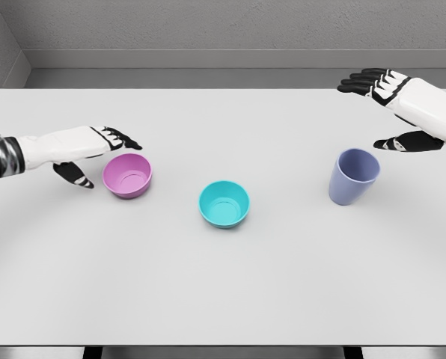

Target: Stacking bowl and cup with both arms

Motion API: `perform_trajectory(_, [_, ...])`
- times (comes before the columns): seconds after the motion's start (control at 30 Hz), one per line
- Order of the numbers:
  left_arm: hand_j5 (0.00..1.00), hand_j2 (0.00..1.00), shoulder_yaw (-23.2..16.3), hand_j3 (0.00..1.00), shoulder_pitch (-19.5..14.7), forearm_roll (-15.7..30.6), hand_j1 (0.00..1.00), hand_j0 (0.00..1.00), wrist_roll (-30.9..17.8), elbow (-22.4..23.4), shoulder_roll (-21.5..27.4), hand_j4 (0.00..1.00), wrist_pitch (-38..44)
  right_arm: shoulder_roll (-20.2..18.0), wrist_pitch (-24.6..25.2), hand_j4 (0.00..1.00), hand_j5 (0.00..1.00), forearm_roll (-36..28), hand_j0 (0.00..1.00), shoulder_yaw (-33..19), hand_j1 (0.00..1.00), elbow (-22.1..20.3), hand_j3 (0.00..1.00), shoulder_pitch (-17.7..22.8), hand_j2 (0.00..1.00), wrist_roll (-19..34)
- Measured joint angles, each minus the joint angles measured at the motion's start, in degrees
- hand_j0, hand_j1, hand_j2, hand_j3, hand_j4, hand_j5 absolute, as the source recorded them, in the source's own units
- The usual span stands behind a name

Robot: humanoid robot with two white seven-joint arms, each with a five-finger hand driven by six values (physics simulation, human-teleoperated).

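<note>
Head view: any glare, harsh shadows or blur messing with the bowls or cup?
Head view: light is soft and even, no glare on the table; pink bowl, teal bowl and purple cup cast only faint shadows; edges look sharp, both hands included; no obvious distortion.

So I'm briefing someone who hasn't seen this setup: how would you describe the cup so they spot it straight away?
Start from the white table and look to its right side, just below the right hand, whose fingers are spread and hold nothing. The cup stands there upright. It is lavender blue and taller and narrower than the pink bowl and teal bowl to its left.
</note>
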Motion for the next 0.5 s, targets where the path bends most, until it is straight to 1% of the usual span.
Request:
perform_trajectory(0.43, [1.0,1.0,0.09,1.0,-0.18,-0.15,1.0,1.0,-3.68,0.07,-2.7,1.0,-0.01,0.1,0.0,1.0,1.0,-0.07,1.0,0.05,1.0,-0.02,1.0,0.0,1.0,0.04])
perform_trajectory(0.5, [1.0,1.0,0.04,1.0,-0.88,-0.13,1.0,1.0,-3.8,0.09,-3.15,1.0,0.0,0.1,0.0,1.0,1.0,-0.08,1.0,0.05,1.0,-0.02,1.0,0.0,1.0,0.03])
